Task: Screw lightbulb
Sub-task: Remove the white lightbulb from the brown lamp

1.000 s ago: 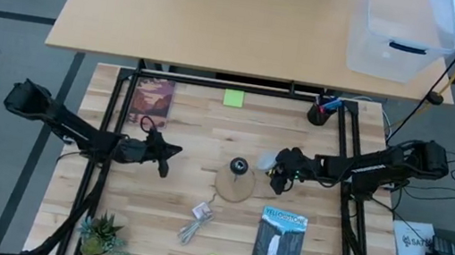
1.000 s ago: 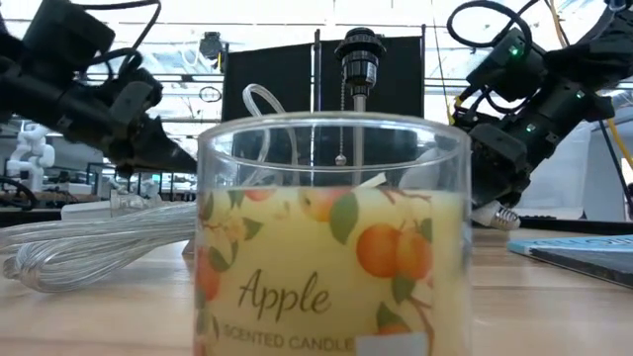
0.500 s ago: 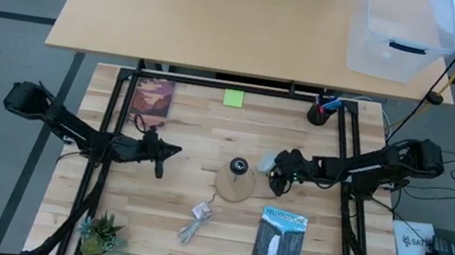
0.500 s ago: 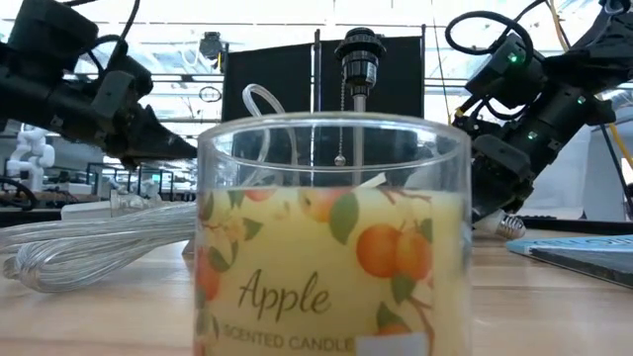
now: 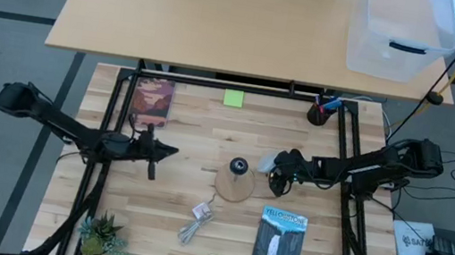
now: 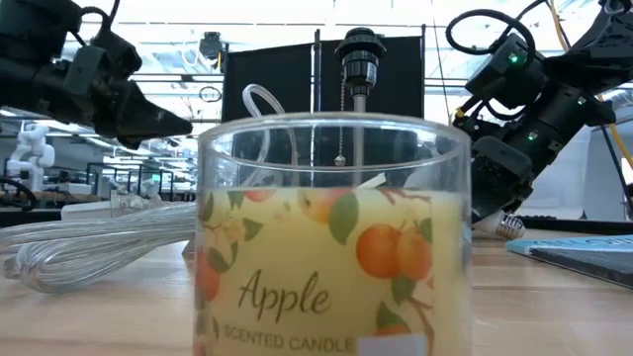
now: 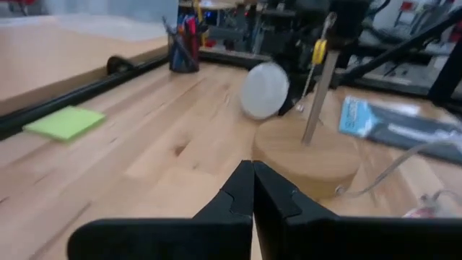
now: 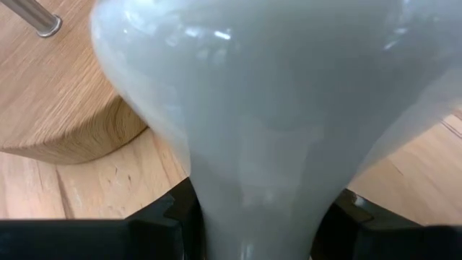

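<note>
Low view, candle jar point(image 6: 331, 247) reading "Apple", "SCENTED CANDLE", orange-fruit print

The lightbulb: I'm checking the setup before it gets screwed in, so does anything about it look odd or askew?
The lightbulb lies sideways in the right gripper, beside the wooden base, not upright over the socket. Nothing looks damaged or spilled.

The candle jar point(image 6: 332, 242) is showing the words "Apple" and "SCENTED CANDLE", and the blue book point(image 5: 278, 243) is showing the title "YELLOWSTONE".
</note>
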